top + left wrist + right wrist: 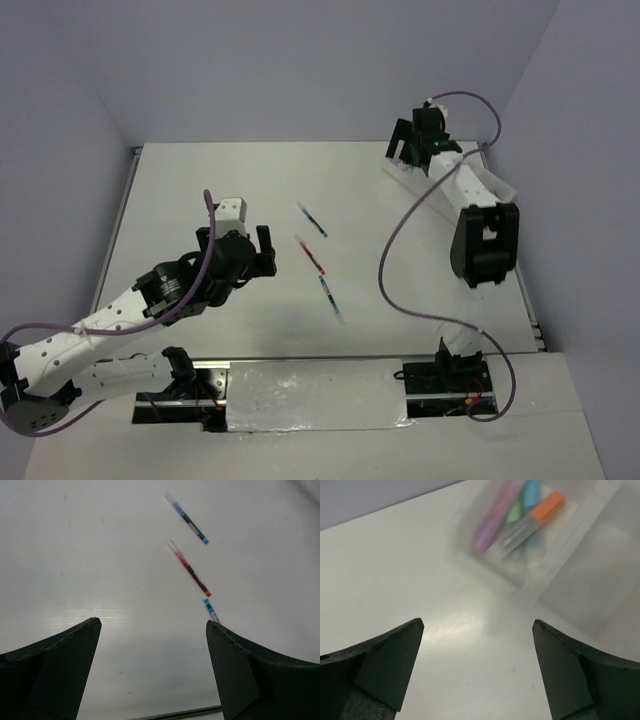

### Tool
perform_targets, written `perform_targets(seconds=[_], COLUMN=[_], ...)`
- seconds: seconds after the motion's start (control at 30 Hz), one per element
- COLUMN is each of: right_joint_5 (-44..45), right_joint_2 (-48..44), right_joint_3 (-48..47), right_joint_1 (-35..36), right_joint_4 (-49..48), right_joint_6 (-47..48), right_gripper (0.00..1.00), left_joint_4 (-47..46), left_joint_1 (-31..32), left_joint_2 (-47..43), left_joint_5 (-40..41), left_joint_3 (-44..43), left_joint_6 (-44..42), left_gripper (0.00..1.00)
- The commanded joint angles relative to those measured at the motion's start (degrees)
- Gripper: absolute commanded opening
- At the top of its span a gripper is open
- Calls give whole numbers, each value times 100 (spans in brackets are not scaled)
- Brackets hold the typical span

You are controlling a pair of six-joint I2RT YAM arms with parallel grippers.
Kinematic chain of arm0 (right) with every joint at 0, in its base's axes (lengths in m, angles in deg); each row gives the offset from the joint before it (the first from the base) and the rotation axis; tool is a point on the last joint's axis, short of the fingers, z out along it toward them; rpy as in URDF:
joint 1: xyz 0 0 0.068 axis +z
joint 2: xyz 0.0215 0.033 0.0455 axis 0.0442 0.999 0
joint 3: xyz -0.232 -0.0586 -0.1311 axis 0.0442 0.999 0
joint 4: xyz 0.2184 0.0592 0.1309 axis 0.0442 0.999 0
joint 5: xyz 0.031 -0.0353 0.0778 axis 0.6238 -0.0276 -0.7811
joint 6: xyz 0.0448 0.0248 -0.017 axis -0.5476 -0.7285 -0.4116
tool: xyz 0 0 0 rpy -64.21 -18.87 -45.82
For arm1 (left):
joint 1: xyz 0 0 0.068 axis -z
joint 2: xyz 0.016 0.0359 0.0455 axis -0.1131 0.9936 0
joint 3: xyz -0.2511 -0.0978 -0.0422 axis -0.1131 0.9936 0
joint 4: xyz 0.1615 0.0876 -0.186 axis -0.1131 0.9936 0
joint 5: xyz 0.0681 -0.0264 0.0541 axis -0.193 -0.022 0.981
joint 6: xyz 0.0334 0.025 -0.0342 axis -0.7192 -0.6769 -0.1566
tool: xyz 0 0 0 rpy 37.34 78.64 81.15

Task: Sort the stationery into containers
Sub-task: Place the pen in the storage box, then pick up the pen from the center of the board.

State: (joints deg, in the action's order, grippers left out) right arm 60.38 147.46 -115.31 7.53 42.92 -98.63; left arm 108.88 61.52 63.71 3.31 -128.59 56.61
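The big white desk (200,200) holds everything here. On its far right side sits the white tray (600,570), and the right arm partly hides it from above. The left end effector (152,622) hangs over the middle of the desk with its 2 fingers wide apart and nothing between them. The right end effector (477,622) is near the tray, also wide apart and empty. In 1 part of the tray lie the highlighters: a purple one (492,520), a green one (515,512), a light blue one (532,492) and one with an orange cap (540,512). They look blurry, so I cannot tell more about them. 3 thin pens lie out on the desk in a loose line: a blue pen (186,518) farthest off, a red pen (189,572) in the middle, and a second blue pen (210,609) nearest, half hidden behind a finger. I think the step now is picking up 1 of these pens, and the right arm looks set to do it. To do it well, go for the middle of 1 pen, turn the fingers so 1 goes on each side of its thin body, and get very low before closing, because a pen this flat can slip out. The red pen's tip is just beside the nearest pen, so take care not to bump that one. A part of the tray with no highlighters seems right for the pens.
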Motion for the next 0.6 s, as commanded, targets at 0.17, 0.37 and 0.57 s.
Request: perform_targets(seconds=[0.17,0.37,0.57], right_joint_5=[-573,-177,218], right_joint_2=[-3321,-3648,-3051], right_joint_3=[3814,4520,4767], right_joint_1=[2398,4174,4906], right_joint_4=[-613,-333,89], right_joint_6=[93,-461,-751], right_gripper=[77,67,67], left_joint_4=[2221,2389,2293], left_joint_1=[-159,-194,-203], left_joint_2=[-229,-536,-809], left_joint_5=[939,1064,1107], left_joint_3=[-956,-905,-413], left_joint_6=[378,115,-281], left_gripper=[99,99,99])
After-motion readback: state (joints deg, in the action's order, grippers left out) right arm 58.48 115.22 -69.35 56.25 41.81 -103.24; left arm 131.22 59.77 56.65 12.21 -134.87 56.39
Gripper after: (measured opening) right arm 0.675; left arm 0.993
